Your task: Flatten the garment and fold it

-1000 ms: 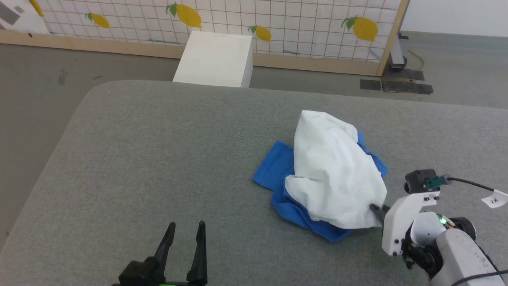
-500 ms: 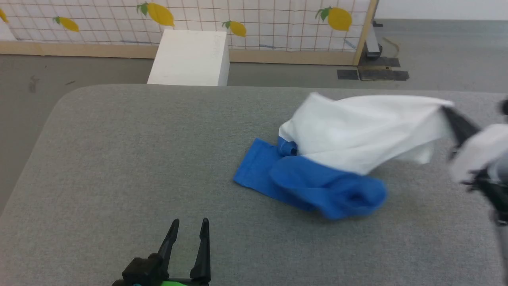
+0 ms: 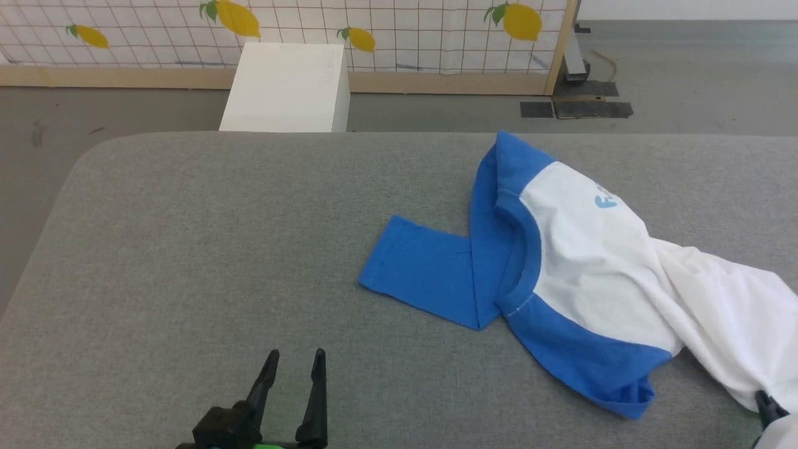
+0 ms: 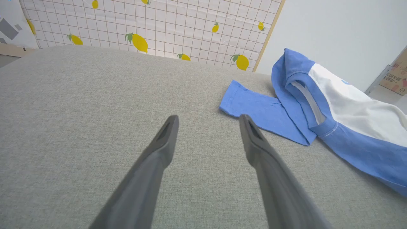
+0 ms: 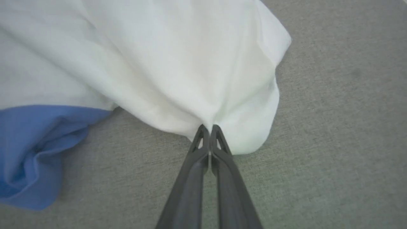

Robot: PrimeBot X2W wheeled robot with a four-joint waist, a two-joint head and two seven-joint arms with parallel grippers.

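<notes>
— Well, where's the garment (image 3: 592, 274)?
— Sprawled on the right of the grey woven table (image 3: 206, 249): soft white body rumpled, one blue sleeve (image 3: 424, 271) lying flat and bent at an angle.
— Grippers?
— My right gripper (image 5: 209, 127) is pinched tight on a bunched white edge. My left gripper (image 3: 295, 353) hovers spread, holding nothing, well apart from the cloth.

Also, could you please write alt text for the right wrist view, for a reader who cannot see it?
The right claw is shut on a gathered edge of the garment, whose white cloth fans out from the pinch across the upper part of the view. A crumpled blue sleeve lies at the lower left, all on a grey fabric surface.
</notes>
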